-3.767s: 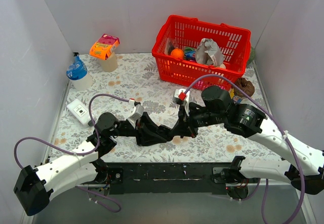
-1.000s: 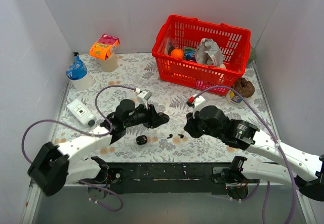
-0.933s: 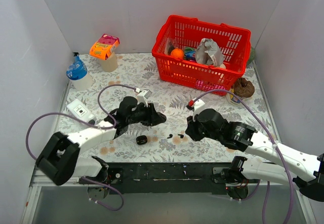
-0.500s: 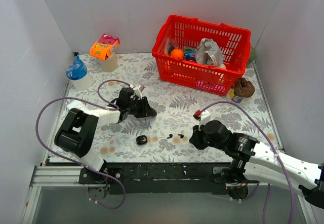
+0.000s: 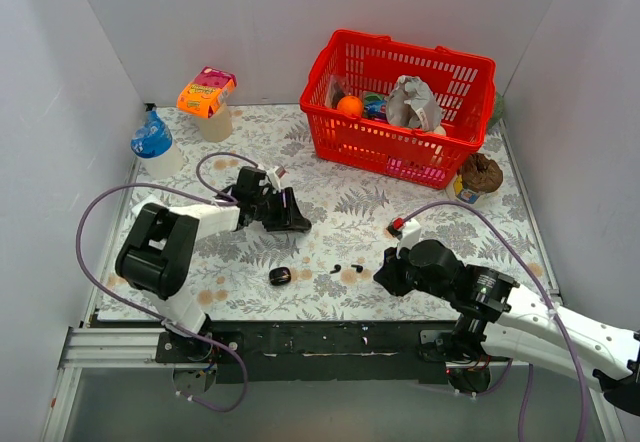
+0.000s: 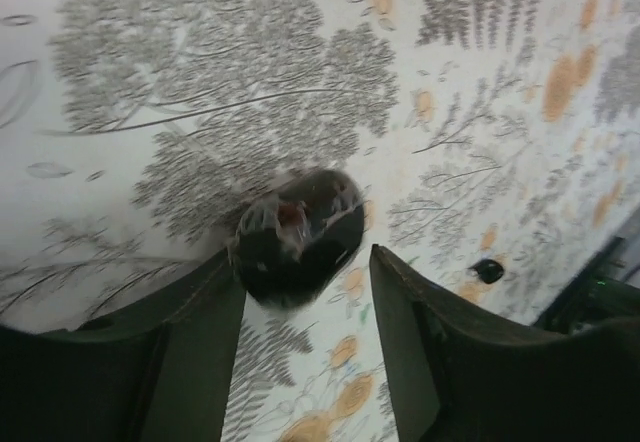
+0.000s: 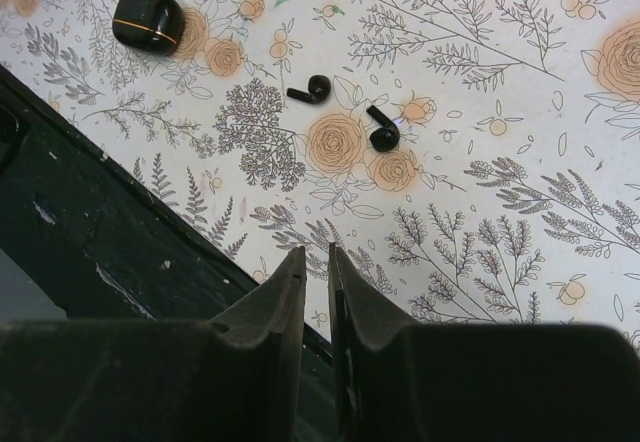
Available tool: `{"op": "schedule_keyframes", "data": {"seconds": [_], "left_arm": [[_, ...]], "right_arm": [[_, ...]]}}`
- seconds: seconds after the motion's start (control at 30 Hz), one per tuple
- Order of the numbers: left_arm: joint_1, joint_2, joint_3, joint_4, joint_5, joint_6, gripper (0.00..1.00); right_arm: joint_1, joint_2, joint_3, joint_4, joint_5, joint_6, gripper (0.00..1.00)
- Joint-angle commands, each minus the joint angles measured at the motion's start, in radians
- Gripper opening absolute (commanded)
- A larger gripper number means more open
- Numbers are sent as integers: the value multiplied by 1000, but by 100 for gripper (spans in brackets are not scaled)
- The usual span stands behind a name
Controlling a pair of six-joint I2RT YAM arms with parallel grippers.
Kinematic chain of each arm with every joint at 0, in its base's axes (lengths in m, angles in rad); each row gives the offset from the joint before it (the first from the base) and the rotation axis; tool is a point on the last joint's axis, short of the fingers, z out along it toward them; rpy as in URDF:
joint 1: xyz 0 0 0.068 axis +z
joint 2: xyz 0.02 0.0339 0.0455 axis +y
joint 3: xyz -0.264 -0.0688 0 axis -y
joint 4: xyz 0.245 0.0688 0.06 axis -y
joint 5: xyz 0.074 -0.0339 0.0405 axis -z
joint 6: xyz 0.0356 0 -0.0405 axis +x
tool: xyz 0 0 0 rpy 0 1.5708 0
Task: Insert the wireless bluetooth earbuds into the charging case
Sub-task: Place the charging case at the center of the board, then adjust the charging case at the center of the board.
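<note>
The charging case (image 5: 280,276), a small black oval, lies closed on the flowered table near the front. In the right wrist view the case (image 7: 147,21) shows a gold seam. Two tiny black earbuds (image 5: 336,268) (image 5: 357,268) lie just right of it, also seen from the right wrist (image 7: 311,90) (image 7: 381,130). My right gripper (image 5: 383,274) (image 7: 317,254) is shut and empty, right of the earbuds and above the table's front edge. My left gripper (image 5: 288,214) (image 6: 303,252) is open, behind the case. Another black thing looks blurred between its fingertips.
A red basket (image 5: 330,62) with several items stands at the back right. A blue-capped bottle (image 5: 152,142), an orange-topped cup (image 5: 208,97) and a white box (image 5: 155,214) stand at the left. A brown object (image 5: 482,172) sits far right. A black rail (image 5: 320,340) runs along the near edge.
The left arm has folded back and its gripper has moved left and away from the case. The right gripper has drawn back toward the front edge. The case and earbuds have not moved.
</note>
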Motion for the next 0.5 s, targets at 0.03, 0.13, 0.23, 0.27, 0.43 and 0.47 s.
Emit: {"op": "schedule_keyframes", "data": {"seconds": [0.03, 0.13, 0.23, 0.27, 0.43, 0.47], "left_arm": [[32, -172, 54, -309, -264, 102, 58], [35, -286, 69, -408, -367, 68, 98], [40, -395, 45, -435, -453, -20, 98], [38, -425, 26, -429, -458, -116, 98], [35, -660, -168, -311, -308, -392, 98], [20, -697, -193, -311, -309, -432, 98]], "right_arm": [[-1, -50, 18, -12, 7, 10, 22], [-1, -46, 13, -9, 27, -2, 23], [-1, -26, 13, 3, 38, -11, 23], [-1, -19, 13, 6, 36, -11, 23], [-1, 28, 18, 41, 13, -17, 23], [1, 34, 21, 46, 7, -16, 23]]}}
